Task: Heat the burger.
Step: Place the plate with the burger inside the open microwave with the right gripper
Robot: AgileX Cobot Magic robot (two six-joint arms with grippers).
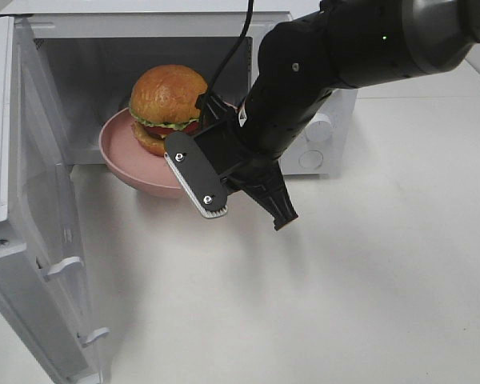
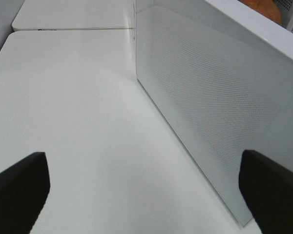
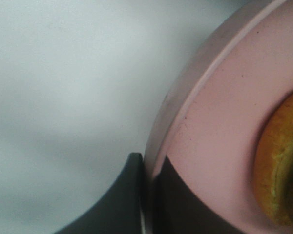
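Observation:
The burger sits on a round pink plate at the mouth of the open white microwave. The plate's front part hangs out past the opening. My right gripper is shut on the plate's front rim. In the right wrist view its fingertips pinch the rim of the plate, with the burger's bun at the edge. My left gripper is open and empty above the white table, beside the microwave door. It is out of the exterior high view.
The microwave door stands swung open at the left, reaching toward the table's front. The control panel with knobs is behind my right arm. The white table spreads to the front and right.

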